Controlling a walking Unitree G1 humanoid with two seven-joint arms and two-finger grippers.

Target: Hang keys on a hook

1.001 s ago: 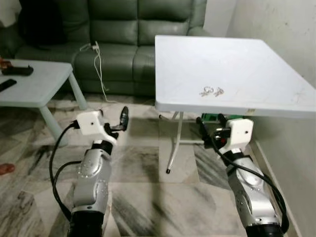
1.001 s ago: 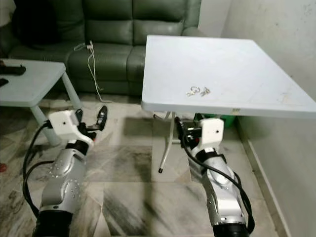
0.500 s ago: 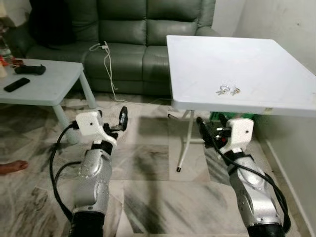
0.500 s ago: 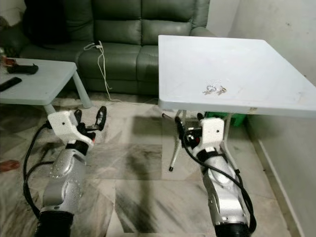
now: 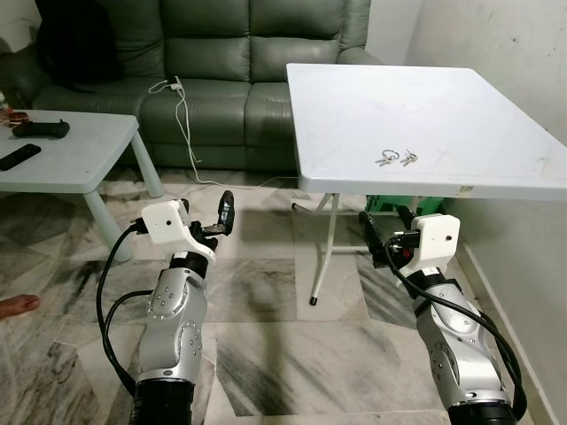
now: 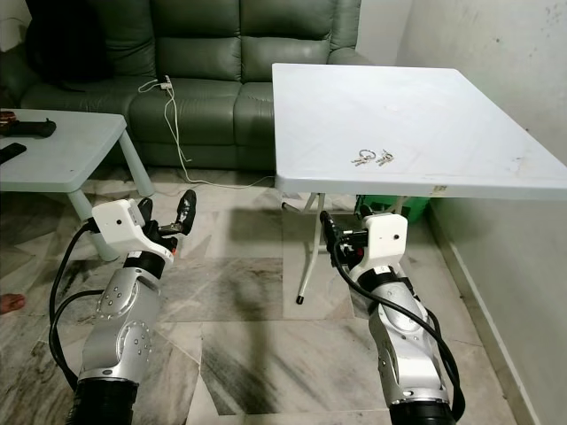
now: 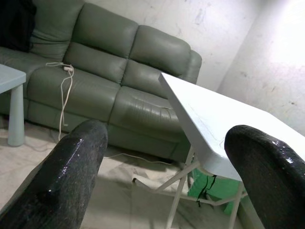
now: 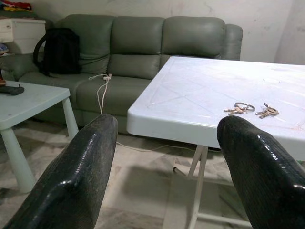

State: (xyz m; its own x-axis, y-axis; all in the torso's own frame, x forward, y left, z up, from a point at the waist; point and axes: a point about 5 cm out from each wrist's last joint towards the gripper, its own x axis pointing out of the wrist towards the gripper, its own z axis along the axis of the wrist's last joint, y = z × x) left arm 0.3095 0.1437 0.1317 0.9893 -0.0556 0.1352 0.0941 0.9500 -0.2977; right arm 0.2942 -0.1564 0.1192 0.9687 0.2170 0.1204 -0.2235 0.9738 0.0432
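Keys (image 5: 395, 158) lie near the white worktop (image 5: 443, 106) edge at one o'clock — within reach. Right hand (image 5: 383, 237) and left hand (image 5: 217, 215) wait in front of the worktop, fingers spread, empty.

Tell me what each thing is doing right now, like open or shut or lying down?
Keys: lying flat on the white folding table, untouched.
Left hand: open, holding nothing, raised over the floor.
Right hand: open, holding nothing, in front of the table's edge.
White cable: draped over the sofa.
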